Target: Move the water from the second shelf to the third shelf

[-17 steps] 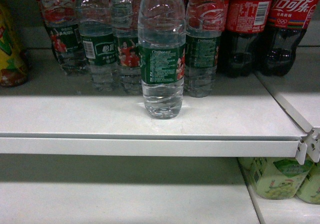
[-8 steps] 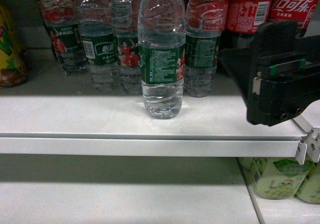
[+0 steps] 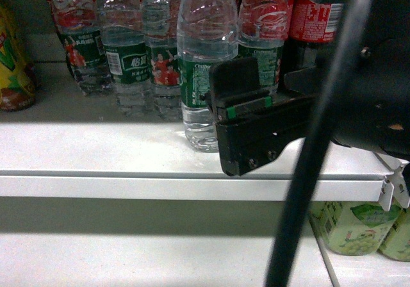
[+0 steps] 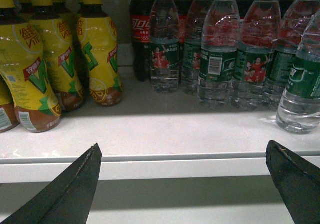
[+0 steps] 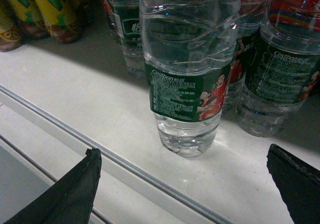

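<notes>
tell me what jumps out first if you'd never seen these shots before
The black right gripper fills the right of the head view, open and closing in on the lone water bottle standing ahead of its row near the shelf edge. In the right wrist view that bottle sits centred between the fingers. Yellow drink bottles crowd the shelf's left end.

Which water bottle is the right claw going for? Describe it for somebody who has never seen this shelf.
Look at the white shelf holding a row of green-labelled water bottles with cola bottles to their right. The target bottle stands alone in front of that row, nearest the shelf edge, just left of the open right claw.
</notes>
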Controlling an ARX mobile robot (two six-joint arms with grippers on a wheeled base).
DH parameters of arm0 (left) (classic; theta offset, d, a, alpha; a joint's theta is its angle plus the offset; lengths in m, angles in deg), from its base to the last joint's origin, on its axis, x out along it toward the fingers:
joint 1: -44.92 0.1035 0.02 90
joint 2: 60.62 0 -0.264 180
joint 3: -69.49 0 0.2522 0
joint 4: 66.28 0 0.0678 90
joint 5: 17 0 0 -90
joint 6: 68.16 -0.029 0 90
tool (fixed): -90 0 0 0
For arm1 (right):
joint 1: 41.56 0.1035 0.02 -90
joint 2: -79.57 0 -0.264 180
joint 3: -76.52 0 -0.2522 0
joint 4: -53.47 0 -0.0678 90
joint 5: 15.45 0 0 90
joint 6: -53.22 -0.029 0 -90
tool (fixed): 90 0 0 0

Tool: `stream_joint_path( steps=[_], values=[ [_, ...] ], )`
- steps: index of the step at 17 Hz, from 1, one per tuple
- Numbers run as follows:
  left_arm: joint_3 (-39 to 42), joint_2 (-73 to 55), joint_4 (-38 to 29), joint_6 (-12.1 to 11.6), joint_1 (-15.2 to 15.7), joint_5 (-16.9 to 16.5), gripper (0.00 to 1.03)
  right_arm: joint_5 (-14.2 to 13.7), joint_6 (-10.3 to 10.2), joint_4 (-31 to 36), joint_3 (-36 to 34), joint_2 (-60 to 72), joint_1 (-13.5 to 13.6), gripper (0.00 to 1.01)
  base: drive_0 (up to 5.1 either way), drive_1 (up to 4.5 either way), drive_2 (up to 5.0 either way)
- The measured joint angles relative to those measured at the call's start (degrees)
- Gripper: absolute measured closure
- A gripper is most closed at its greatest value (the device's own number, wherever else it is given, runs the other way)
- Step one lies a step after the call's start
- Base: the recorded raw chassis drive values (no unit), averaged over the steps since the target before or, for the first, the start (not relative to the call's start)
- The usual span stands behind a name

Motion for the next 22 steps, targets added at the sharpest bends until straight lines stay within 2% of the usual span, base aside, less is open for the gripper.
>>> stream_joint_path(
  steps=[6, 9, 16, 22],
  values=[
    [0.0, 0.0, 0.0, 0.0, 0.0, 0.0, 0.05, -3.5, -3.2, -3.7, 9.5, 8.2, 1.9, 0.03, 0.0, 0.0, 0.0],
    [0.0, 0.0, 0.0, 0.0, 0.0, 0.0, 0.05, -5.9, -5.1, -4.4, 12.4, 11.0, 2.6, 0.03, 0.0, 0.0, 0.0],
    [0.0, 0.0, 0.0, 0.0, 0.0, 0.0, 0.05, -9.6, -9.5, -4.8, 16.6, 15.3, 3.7, 0.03, 0.0, 0.0, 0.0],
    [0.0, 0.0, 0.0, 0.0, 0.0, 0.0, 0.05, -12.9, -10.1, -4.3, 19.0, 19.6, 4.4, 0.03, 0.0, 0.0, 0.0]
  ],
)
